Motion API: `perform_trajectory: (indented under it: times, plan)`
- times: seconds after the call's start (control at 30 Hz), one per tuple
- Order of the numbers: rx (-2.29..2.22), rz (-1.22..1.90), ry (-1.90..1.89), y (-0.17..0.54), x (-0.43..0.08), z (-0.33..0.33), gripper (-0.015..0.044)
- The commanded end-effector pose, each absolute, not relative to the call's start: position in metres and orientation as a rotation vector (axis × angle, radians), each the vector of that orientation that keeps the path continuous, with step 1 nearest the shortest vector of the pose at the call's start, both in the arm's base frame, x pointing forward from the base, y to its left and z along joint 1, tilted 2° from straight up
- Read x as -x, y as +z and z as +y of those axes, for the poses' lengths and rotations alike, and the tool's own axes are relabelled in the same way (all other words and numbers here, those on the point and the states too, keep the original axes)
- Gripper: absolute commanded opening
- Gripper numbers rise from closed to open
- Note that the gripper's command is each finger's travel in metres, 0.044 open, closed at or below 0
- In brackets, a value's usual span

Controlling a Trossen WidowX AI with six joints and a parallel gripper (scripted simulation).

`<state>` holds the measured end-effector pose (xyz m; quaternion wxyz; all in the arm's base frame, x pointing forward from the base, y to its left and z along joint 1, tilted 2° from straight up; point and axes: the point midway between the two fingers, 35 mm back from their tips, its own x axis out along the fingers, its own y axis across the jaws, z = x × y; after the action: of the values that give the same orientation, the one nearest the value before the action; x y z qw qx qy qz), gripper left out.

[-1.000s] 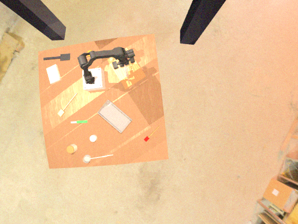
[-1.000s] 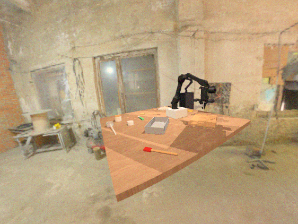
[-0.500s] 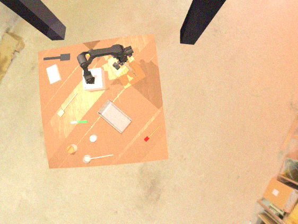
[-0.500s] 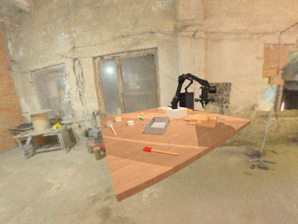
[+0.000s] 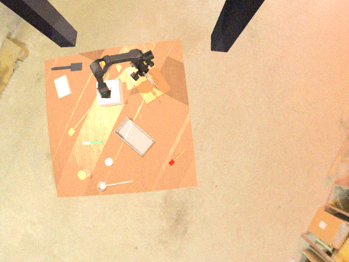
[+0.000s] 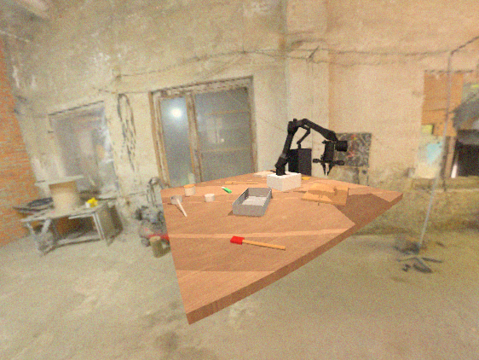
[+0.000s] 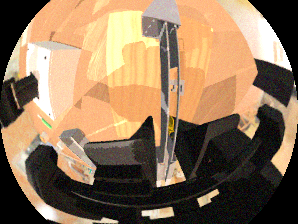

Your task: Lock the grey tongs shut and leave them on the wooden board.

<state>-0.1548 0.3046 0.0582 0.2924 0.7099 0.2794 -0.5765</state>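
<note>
The grey tongs are held in my gripper, which is shut on them high above the wooden board. In the wrist view their two arms lie close together, nearly parallel, with a wider grey block at the far end. In the top view they slant down to the right from the fingers over the board; the exterior view does not show them clearly. The fingers hide the near end. I cannot tell whether the lock is engaged. The roasting tin holds no tongs.
The white base block stands left of the board. A dark spatula and white slab lie farther left. A red brush, green-handled tool, white cup and ladle are also on the table.
</note>
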Motion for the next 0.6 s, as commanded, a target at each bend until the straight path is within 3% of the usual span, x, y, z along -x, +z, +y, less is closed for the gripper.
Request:
perform_trajectory:
  times: [0.0, 0.57]
  plan:
    - [-2.019, 0.718, -1.424, 0.054, 0.153, 0.299, -0.0150]
    - [-2.584, 0.911, -0.863, 0.068, 0.158, 0.290, -0.0150]
